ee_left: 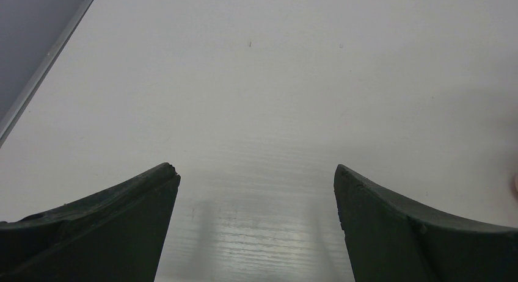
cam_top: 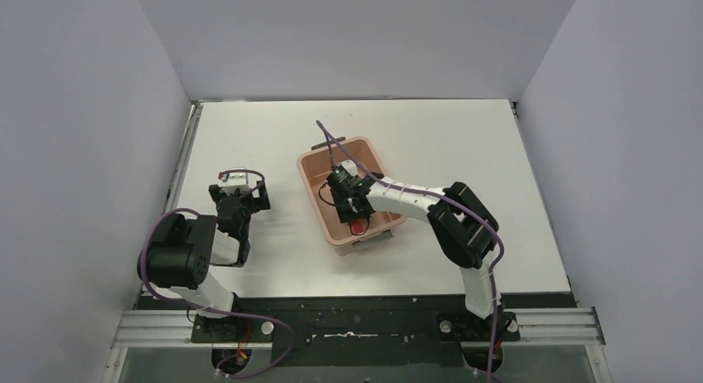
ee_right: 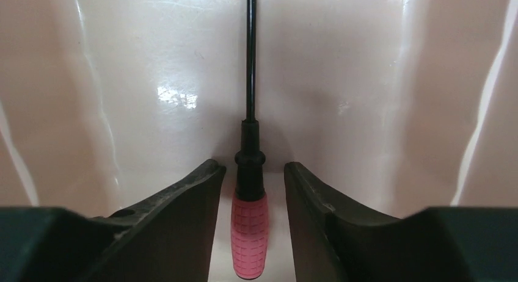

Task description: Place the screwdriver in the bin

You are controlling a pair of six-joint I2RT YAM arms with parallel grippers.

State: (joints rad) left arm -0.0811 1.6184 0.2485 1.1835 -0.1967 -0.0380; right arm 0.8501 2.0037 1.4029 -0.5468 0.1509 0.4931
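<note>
The salmon-pink bin (cam_top: 308, 192) stands mid-table, turned at an angle. The screwdriver (ee_right: 249, 233), with its red handle and thin black shaft, lies on the bin's floor (ee_right: 153, 111). Its red handle shows near the bin's near end in the top view (cam_top: 359, 227). My right gripper (ee_right: 249, 169) reaches down into the bin (cam_top: 355, 207) and is open. Its fingers stand on either side of the handle with a small gap on each side. My left gripper (ee_left: 256, 178) is open and empty over bare table, left of the bin (cam_top: 240, 202).
White walls close in the table on the left, back and right. A metal rail (ee_left: 43, 74) runs along the table's left edge near my left gripper. The right arm's purple cable (cam_top: 332, 143) arches over the bin's far end.
</note>
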